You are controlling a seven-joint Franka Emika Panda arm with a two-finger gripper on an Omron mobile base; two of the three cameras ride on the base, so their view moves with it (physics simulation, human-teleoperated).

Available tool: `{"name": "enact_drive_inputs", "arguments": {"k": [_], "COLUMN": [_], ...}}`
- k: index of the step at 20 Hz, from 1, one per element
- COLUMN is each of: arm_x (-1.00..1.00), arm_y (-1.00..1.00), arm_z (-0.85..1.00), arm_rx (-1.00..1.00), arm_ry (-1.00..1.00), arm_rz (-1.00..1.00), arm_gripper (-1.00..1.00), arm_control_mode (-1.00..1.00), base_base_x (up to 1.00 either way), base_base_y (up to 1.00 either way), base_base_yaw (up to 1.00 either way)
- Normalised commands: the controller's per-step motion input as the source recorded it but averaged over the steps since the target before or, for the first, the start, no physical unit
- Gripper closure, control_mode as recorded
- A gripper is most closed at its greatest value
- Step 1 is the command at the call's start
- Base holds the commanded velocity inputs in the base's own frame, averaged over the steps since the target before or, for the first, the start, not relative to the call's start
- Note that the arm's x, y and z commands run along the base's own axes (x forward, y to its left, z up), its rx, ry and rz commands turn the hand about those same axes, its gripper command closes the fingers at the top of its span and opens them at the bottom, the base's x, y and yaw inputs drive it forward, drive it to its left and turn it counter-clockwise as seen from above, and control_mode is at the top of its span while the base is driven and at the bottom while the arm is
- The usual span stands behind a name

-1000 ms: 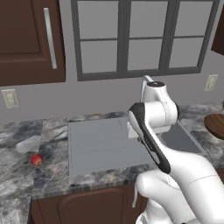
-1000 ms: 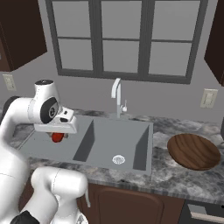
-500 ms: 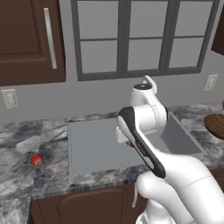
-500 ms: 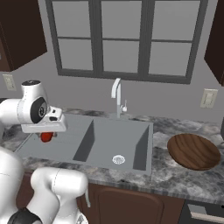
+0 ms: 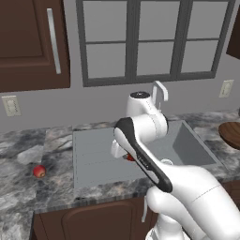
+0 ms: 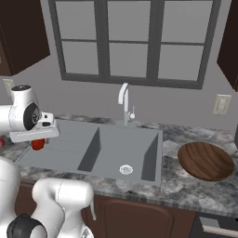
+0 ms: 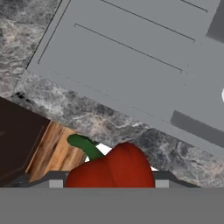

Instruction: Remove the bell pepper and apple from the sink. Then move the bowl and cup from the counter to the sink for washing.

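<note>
well, taking the sink (image 5: 93, 154) as the landmark: far to its left, on the counter (image 5: 18, 197), lies the apple (image 5: 39, 171), alone on the dark marbled stone and well apart from the gripper (image 5: 127, 157). over the ribbed drainboard at the sink's left part the gripper hangs above the grey surface, and the pepper (image 5: 130, 158) shows as a small red patch right at it, mostly hidden by the arm. from the right base view the pepper (image 6: 37, 144) sits directly under the hand's white body, above the drainboard's left end. the hand view shows the pepper (image 7: 111, 169) red and glossy with its green stem (image 7: 85, 147), nestled right at the hand and clear of the stone below; the fingers are pinching it. right of the sink, past the basin, the wooden bowl (image 6: 205, 160) rests on the counter.
</note>
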Motion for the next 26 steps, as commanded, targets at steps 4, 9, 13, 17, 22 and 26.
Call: {"name": "enact_drive_inputs", "arguments": {"k": [4,9,13,17,22,26], "arm_x": [0.0,0.04,0.06,0.1,0.12,0.13], "arm_y": [0.47,0.48,0.49,0.49,0.49,0.46], "arm_z": [-0.03,-0.06,-0.09,-0.12,-0.14,-0.15], "arm_rx": [0.03,0.03,0.02,0.01,0.0,0.0], "arm_ry": [0.0,0.0,0.0,0.0,0.0,0.01], "arm_rz": [0.09,0.07,0.08,0.06,0.07,0.08], "arm_gripper": [1.0,1.0,1.0,1.0,1.0,1.0], "arm_control_mode": [-1.0,-1.0,-1.0,-1.0,-1.0,-1.0], "base_base_x": [0.0,0.0,0.0,0.0,0.0,0.0], "base_base_y": [0.0,0.0,0.0,0.0,0.0,0.0], "base_base_yaw": [0.0,0.0,0.0,0.0,0.0,0.0]}}
